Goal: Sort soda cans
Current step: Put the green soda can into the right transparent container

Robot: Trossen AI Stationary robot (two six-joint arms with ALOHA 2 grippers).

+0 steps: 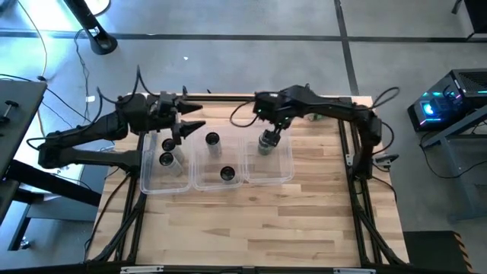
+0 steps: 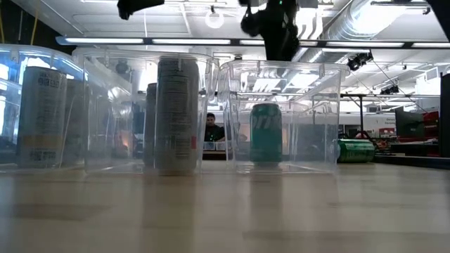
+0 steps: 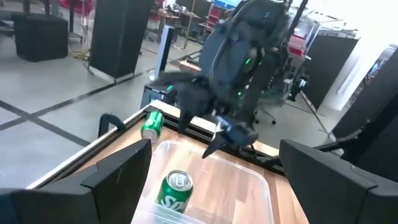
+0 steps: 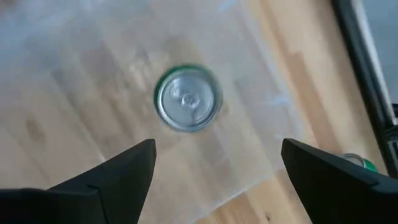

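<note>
Three clear tubs stand in a row. In the right tub (image 1: pixel 285 171) a green soda can (image 4: pixel 187 99) stands upright on its base. My right gripper (image 4: pixel 217 155) hangs open above it, pointing down, clear of its silver top. A second green can (image 3: pixel 151 124) lies on its side on the table by the far edge. Two cans (image 1: pixel 212 138) (image 1: pixel 227 173) stand in the middle tub. Pale cans (image 1: pixel 166 158) stand in the left tub. My left gripper (image 1: pixel 199 118) is open and level above the left tub's far end.
The tubs' thin clear walls (image 2: pixel 225 112) rise around the cans. The black table frame (image 1: pixel 358 152) runs along the right and far edges. Bare wooden tabletop (image 1: pixel 251 228) stretches from the tubs to the near edge. A person (image 2: pixel 211 128) sits in the room beyond.
</note>
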